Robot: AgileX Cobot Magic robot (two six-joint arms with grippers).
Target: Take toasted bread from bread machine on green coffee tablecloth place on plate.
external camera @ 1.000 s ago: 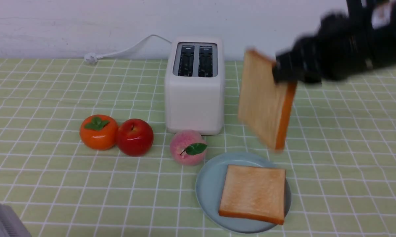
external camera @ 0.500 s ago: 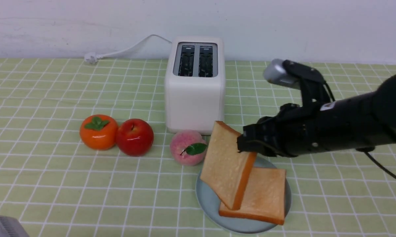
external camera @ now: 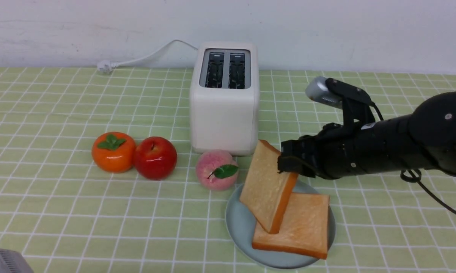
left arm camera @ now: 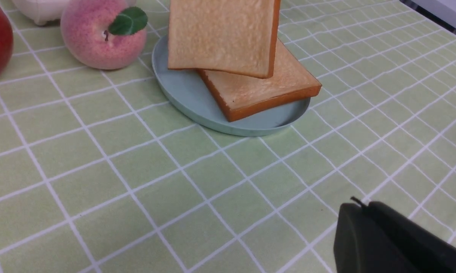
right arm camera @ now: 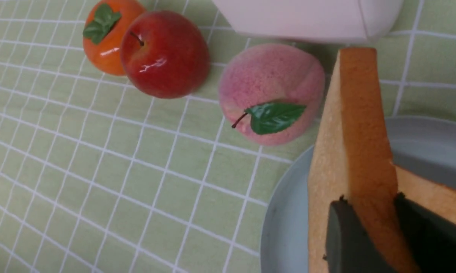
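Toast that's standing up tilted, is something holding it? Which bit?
Yes, the right gripper pinches the tilted toast slice by its upper crust edge, with one finger on each face.

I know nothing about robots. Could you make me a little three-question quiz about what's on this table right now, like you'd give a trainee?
1. True or false: both slots of the bread machine are empty.
2. Which fruit lies nearest the plate? A) red apple B) peach C) orange fruit
3. Short answer: what does the right end effector grip?
Key: 1 true. 2 B. 3 the tilted toast slice, above the flat slice on the plate.
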